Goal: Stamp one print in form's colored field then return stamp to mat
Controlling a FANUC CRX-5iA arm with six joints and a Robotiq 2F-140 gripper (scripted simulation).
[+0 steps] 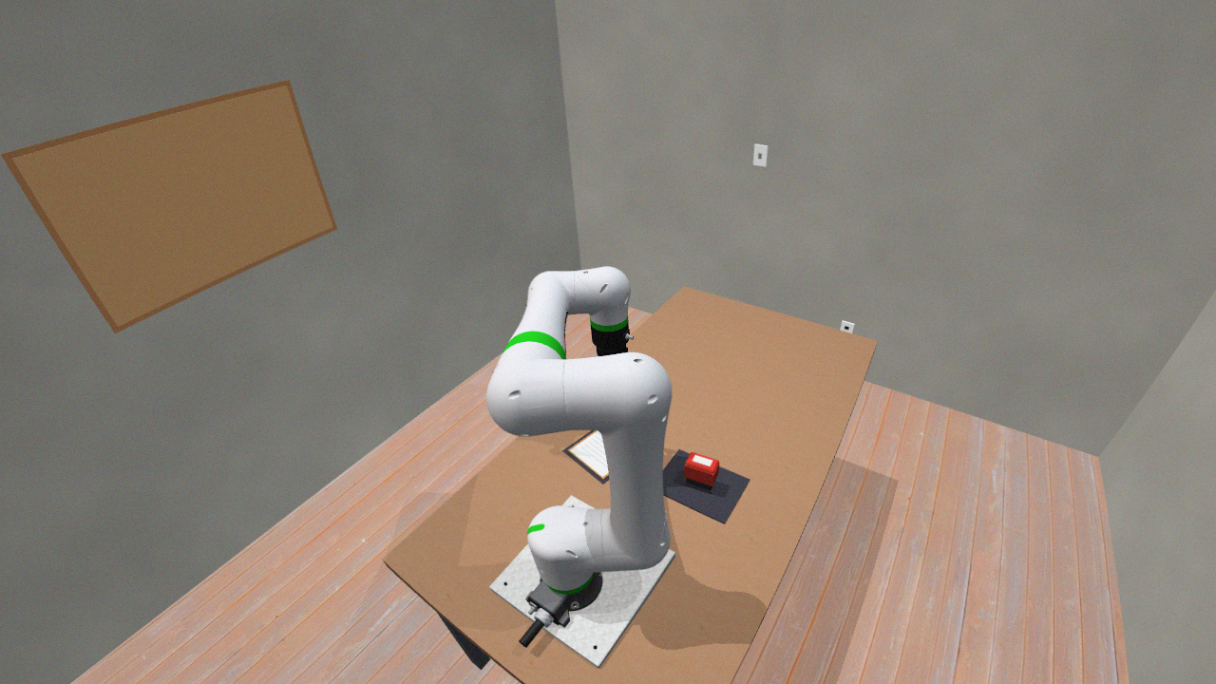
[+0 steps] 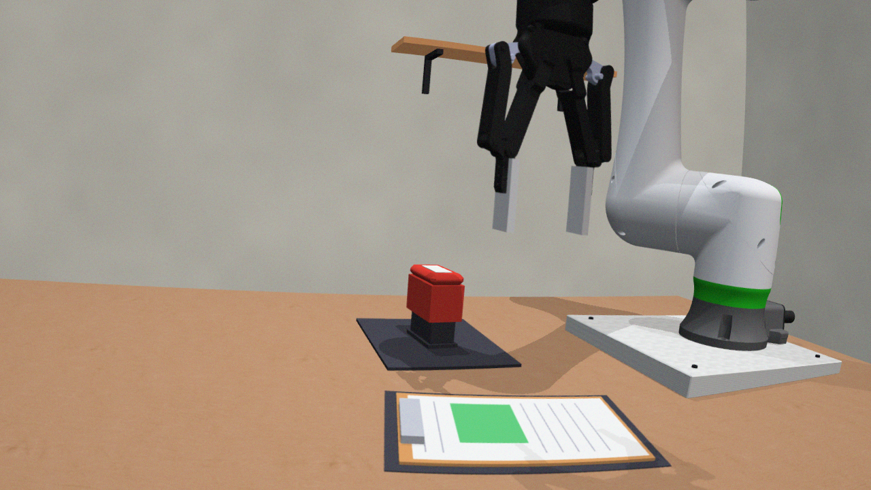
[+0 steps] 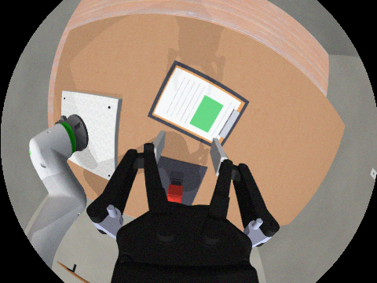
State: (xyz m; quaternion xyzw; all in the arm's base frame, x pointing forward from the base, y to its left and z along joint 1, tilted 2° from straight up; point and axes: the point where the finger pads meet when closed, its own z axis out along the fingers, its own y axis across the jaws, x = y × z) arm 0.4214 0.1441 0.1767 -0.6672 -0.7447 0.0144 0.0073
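Observation:
The red stamp [image 2: 435, 293] with a white label on top stands upright at the middle of the dark mat [image 2: 435, 349]. It also shows in the top view [image 1: 702, 468] and partly in the wrist view [image 3: 175, 193]. My gripper [image 2: 541, 213] hangs high above the table, to the right of the stamp and well above it. Its fingers stand partly apart with nothing between them. The form on its clipboard [image 2: 517, 431] lies in front of the mat. Its green field [image 2: 488, 422] bears no mark. The form also shows in the wrist view [image 3: 198, 102].
The arm's white base plate [image 2: 700, 354] sits at the right of the table, close to the mat and the form. A small shelf [image 2: 450, 51] is on the back wall. A cork board [image 1: 170, 199] hangs on the side wall.

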